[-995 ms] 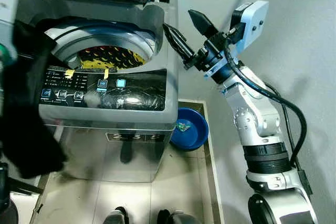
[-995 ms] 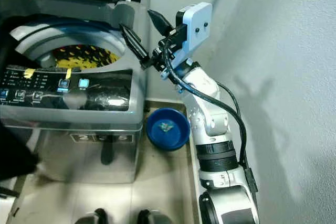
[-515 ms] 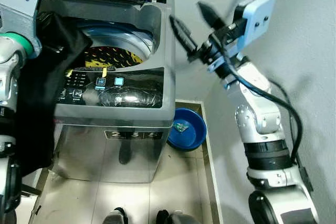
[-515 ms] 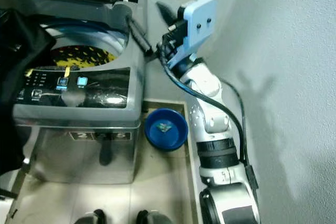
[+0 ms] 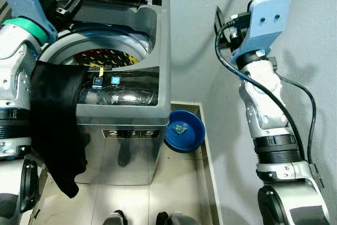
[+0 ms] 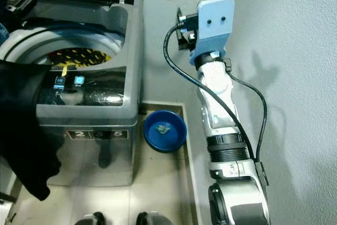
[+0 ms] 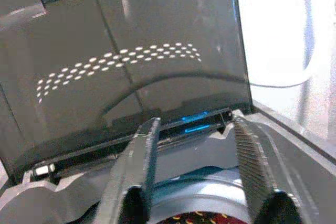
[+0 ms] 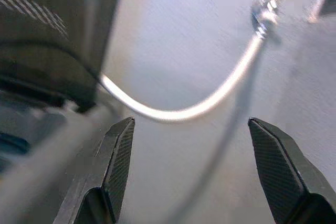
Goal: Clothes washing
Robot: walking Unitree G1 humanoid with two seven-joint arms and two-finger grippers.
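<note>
- Black garment [image 5: 55, 125] is draped over the washing machine's [image 5: 126, 130] front left corner, hanging down.
- Yellow-black laundry [image 5: 108, 56] is seen inside the drum.
- Blue basin [image 5: 184, 130] sits beside the machine.
- Left gripper [image 7: 194, 177] and right gripper [image 8: 191, 156] are both spread, empty.

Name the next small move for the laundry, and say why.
Probably lower the open left gripper onto the black garment and grasp it: it hangs outside over the washing machine's front edge, not in the drum.
</note>
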